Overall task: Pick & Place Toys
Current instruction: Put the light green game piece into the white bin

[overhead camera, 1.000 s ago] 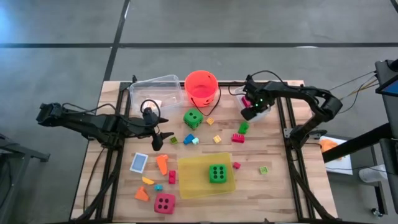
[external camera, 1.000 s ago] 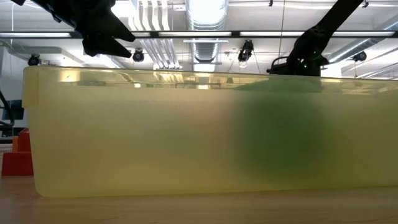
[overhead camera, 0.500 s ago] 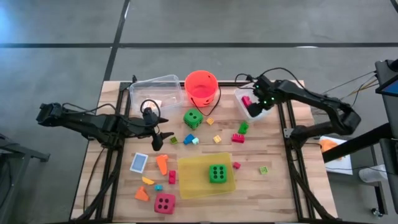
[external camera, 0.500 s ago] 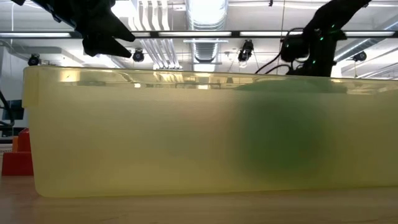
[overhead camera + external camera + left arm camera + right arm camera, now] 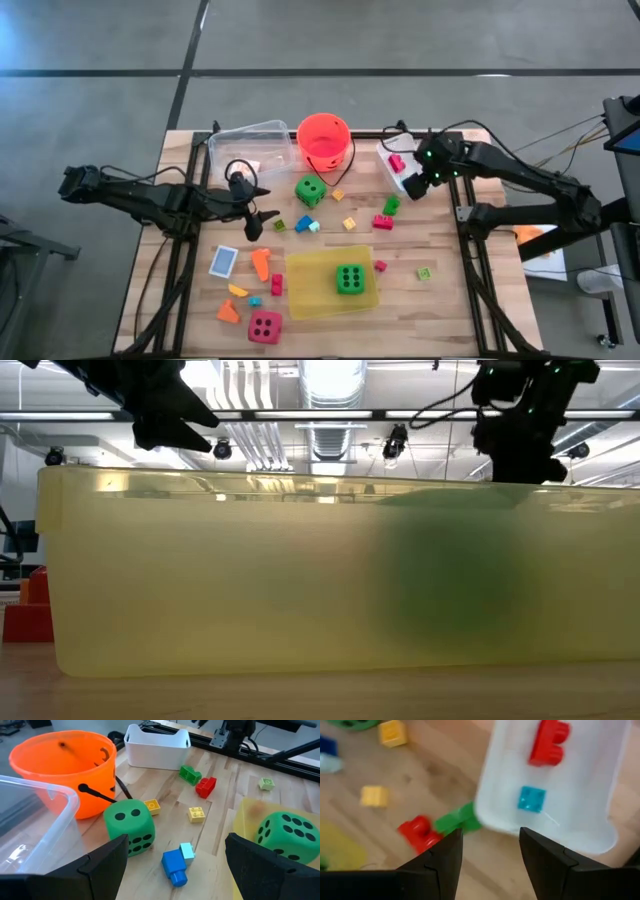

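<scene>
Toys lie scattered on the wooden table: a green die [image 5: 310, 190] beside the orange bucket [image 5: 323, 140], a second green die [image 5: 350, 279] on the yellow tray [image 5: 305, 290], a pink die [image 5: 265, 326], a card [image 5: 224, 261] and small bricks. A white bin [image 5: 580, 800] holds a red brick [image 5: 547, 742] and a cyan brick [image 5: 531, 799]. My right gripper [image 5: 413, 184] hangs open above the bin's near end, nothing between its fingers. My left gripper [image 5: 256, 208] waits open at mid-left, facing the first green die [image 5: 129, 825] and a blue brick [image 5: 175, 867].
A clear plastic bin [image 5: 250, 145] stands at the far left of the bucket. Green [image 5: 457, 820], red [image 5: 417, 832] and yellow [image 5: 373, 796] bricks lie just beside the white bin. In the low view the tray's wall [image 5: 200, 580] hides most of the table.
My right gripper has risen from the white bin and drawn back toward the table's right edge, tipping more steeply downward; the gap between its fingers looks the same. The bricks in the bin have stayed where they were.
</scene>
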